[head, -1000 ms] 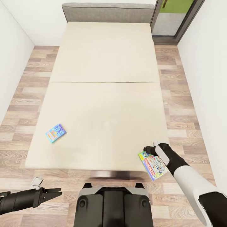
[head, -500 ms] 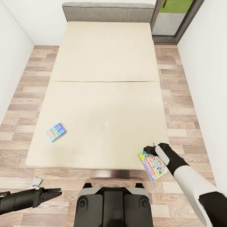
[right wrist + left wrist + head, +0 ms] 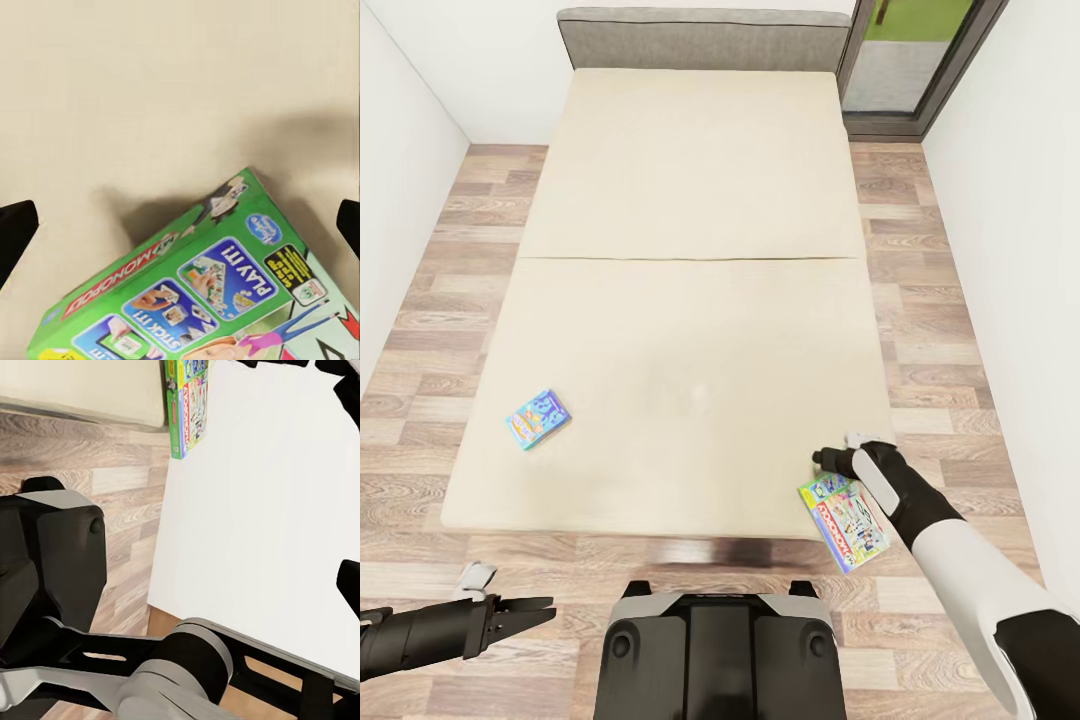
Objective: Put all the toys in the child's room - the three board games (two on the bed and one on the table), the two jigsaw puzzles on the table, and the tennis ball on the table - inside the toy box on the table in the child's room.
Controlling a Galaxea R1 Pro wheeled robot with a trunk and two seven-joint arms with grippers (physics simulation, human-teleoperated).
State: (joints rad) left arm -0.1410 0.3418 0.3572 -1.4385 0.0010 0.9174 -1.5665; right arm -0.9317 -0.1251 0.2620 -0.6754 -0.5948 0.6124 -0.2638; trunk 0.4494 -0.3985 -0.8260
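Lying at the near right corner of the bed (image 3: pixel 690 300), the Monopoly board game (image 3: pixel 844 522) hung partly over the mattress edge, its green lid and red lettering filling much of your right wrist camera. Your right gripper (image 3: pixel 838 462) sat just above the box's far end with its jaws spread wide, both fingertips well apart either side of the box and nothing between them. Over the last second you had nudged that wrist a little further up over the bed, while the box itself stayed where it was. I'd judge that as backing away from the box, not a grasp. The second board game (image 3: pixel 537 419), a small blue one, lay untouched near the bed's left edge. Your left gripper (image 3: pixel 525 613) hung low over the wooden floor (image 3: pixel 960 330), fingers parted and empty.
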